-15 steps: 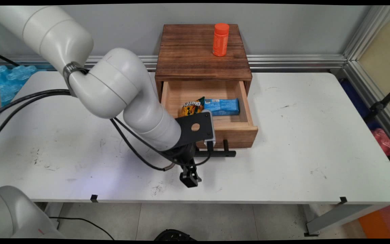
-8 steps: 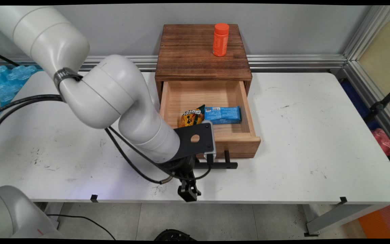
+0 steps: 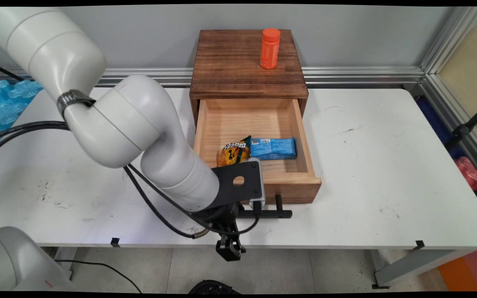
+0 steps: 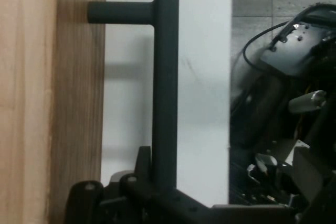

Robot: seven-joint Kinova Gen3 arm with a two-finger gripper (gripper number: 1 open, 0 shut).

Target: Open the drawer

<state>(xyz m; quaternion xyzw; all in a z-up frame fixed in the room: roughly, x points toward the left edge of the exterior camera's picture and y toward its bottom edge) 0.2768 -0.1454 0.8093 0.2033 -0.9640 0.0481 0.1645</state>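
My gripper (image 3: 246,213) is open around the left end of the black bar handle (image 3: 278,214) of a light wooden drawer (image 3: 303,136). The drawer stands pulled far out of a dark wooden cabinet (image 3: 238,62). In the hand view the handle (image 4: 165,77) runs up from between the fingers of the gripper (image 4: 157,184), beside the drawer front (image 4: 79,103). Inside the drawer lie a yellow snack packet (image 3: 233,152) and a blue packet (image 3: 273,148), side by side near the front. An orange bottle (image 3: 270,48) stands upright on the cabinet top.
The handle hangs close to the white table's front edge (image 3: 325,244), with floor beyond it. Black cables (image 3: 155,207) loop under the arm. A blue plastic bundle (image 3: 15,91) lies past the table's far left. A metal frame (image 3: 449,82) borders the right side.
The gripper has drawn the handle towards the table's near edge, and the drawer has slid further out of the cabinet. The two packets moved with it.
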